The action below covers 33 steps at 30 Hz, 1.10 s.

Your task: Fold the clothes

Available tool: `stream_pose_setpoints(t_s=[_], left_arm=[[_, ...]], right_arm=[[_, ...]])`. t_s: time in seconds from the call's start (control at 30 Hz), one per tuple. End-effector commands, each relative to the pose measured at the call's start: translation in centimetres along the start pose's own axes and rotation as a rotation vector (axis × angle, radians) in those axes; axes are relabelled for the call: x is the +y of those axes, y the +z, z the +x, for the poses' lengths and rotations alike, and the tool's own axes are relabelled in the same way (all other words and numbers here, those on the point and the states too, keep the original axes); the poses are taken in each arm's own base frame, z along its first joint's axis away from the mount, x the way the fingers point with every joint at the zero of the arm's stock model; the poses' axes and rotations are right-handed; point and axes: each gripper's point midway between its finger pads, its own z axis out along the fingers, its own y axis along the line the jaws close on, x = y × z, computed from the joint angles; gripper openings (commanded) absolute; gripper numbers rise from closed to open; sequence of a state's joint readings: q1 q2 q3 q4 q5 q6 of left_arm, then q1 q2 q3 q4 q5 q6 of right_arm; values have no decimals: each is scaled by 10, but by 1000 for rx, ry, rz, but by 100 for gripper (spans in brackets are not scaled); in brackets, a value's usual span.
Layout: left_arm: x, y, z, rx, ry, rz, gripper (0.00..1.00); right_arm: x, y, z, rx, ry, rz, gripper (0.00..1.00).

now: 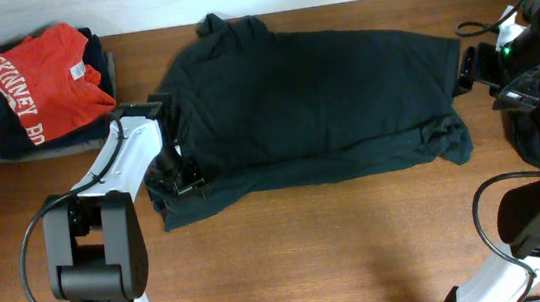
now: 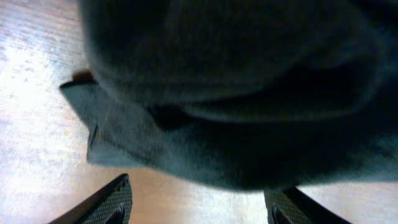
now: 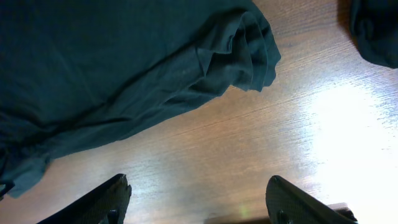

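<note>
Left pincer (image 2: 198, 210): spread wide and holding nothing. We see both fingertips (image 2: 102, 204) low over bare wood, with no cloth between them.
Just ahead of the left pincer: the lower corner (image 2: 93, 124) of the dark green T-shirt (image 1: 315, 96), lying in loose doubled layers on the surface (image 1: 360, 242). It is close to the tips but not touching them.
Right pincer (image 3: 199, 205): also spread and empty, with only wood grain between its fingers.
Ahead and to the left of the right pincer: the shirt's bunched far corner (image 3: 249, 50), rumpled into several folds, apart from the tips.
Between the two pincers: the T-shirt spreads lengthwise across the surface. Its near edge looks layered, and a neck or sleeve lump sits at the far left.
Beyond the left pincer, well off to its outer side: a red shirt (image 1: 41, 79) lies on top of stacked dark garments (image 1: 10, 141).
Step in hand: we judge that we are mid-fold on this one shirt, with both pincers free at its two ends and ready for a fresh hold.
Next move calls for: each pincer going forward and down onto its own corner and catching all the layers there, not just the top one. Then we would lift evenly so the cloth turns over without dragging.
Risk: the right corner is crumpled, so we think a shallow pinch could slip or leave a skewed edge.
</note>
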State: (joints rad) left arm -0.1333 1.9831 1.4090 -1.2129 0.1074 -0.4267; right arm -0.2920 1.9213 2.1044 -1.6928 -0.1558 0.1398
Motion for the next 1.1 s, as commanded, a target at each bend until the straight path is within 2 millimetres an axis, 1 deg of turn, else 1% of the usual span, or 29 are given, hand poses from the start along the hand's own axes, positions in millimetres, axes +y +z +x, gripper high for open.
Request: stream_pose_setpoints(t_s=[0.0,0.17,0.27,0.37,0.43,0.57,0.67,0.73,1.07], left_arm=[[-3,-24,-7,-109,29,36,68],[-6,-42,-21,-216,38,57,68],[-2,-57,-25,-277,51,33,68],[5,-68,-23,-311,46,20,69],[8,-69,-23,-305,38,20,68],[11,-57,-25,-285,29,14,68],[2,-48,-32,-277,59,44,66],[-3,-44,-35,-271,64,64,68],[-5,-44,-46,-311,132,55,66]], right_arm=[[-2,-3,5,-6,2,17,75],[-3,2,8,12,4,20,75],[-3,2,6,5,3,19,75],[-3,2,5,2,3,18,75],[-3,2,5,3,3,18,75],[-3,2,5,2,3,18,75],[-3,2,5,2,3,18,75],[-3,2,5,2,3,18,75],[-3,2,4,-5,2,17,75]])
